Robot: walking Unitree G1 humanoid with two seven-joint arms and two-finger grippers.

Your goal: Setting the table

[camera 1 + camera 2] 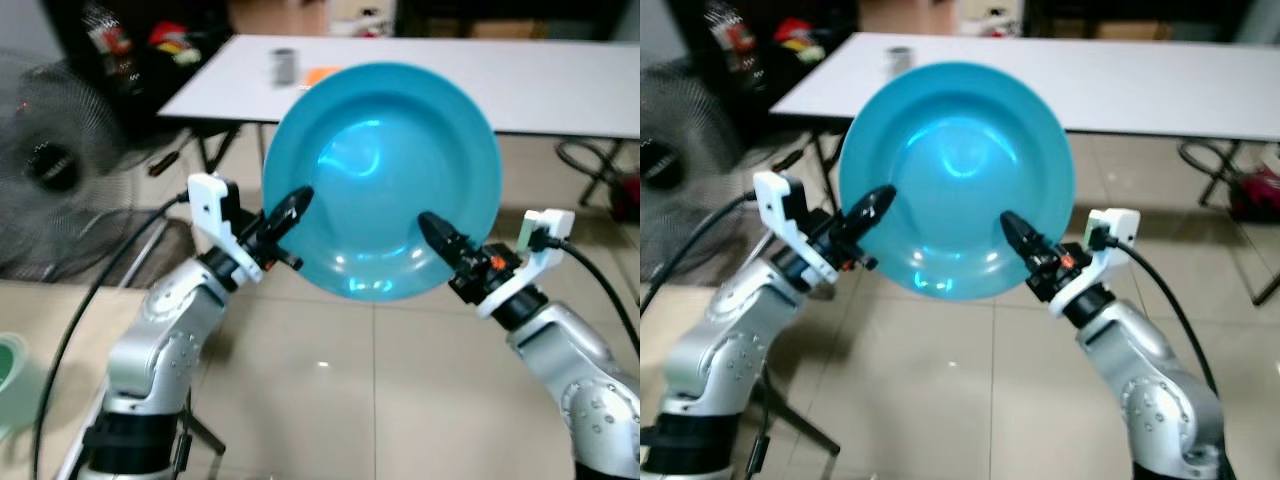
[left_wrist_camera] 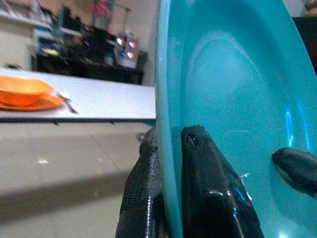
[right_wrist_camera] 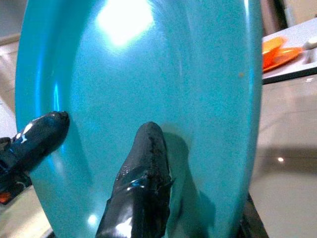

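Two grippers, left gripper (image 1: 290,215) and right gripper (image 1: 440,238), clamp opposite lower rims of the blue plate (image 1: 380,170), carrying it tilted toward the white table (image 1: 560,80).

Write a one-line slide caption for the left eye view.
Both grippers, left and right, pinch the rim of a tilted blue plate above the tiled floor, white table behind.

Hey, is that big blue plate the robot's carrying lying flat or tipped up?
Tipped up. The round blue plate faces the head camera nearly full on, its rim pinched by the left hand and right hand above the floor.
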